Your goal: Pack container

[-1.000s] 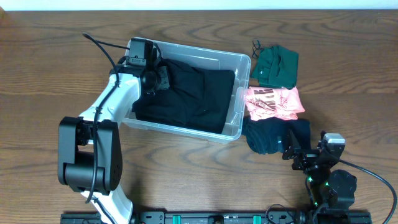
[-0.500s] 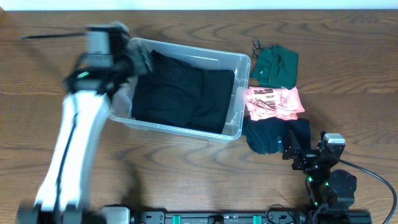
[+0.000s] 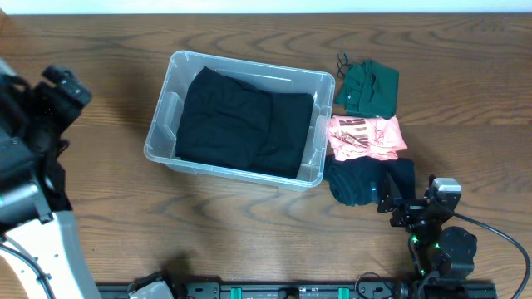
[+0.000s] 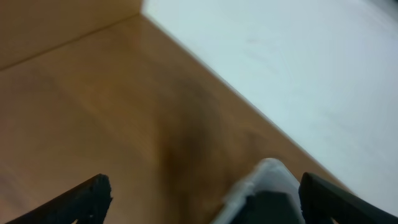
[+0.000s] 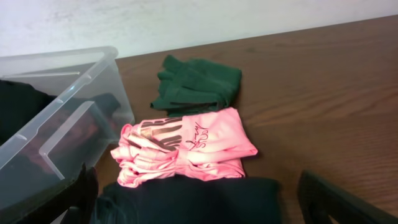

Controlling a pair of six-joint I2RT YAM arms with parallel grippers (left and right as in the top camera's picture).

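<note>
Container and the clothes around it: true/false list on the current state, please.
1. A black garment lies inside the container. True.
2. The pink shirt is in the container. False: it lies on the table to the container's right, between the green garment and the dark garment.
3. The left claw grips a garment. False: it is open and empty.
4. The right claw is open, at the dark garment. True.

My overhead looks straight down; the right wrist camera looks low, close ahead of the right gripper (image 5: 198, 193), sharing one corner of the container (image 5: 59, 109).
</note>
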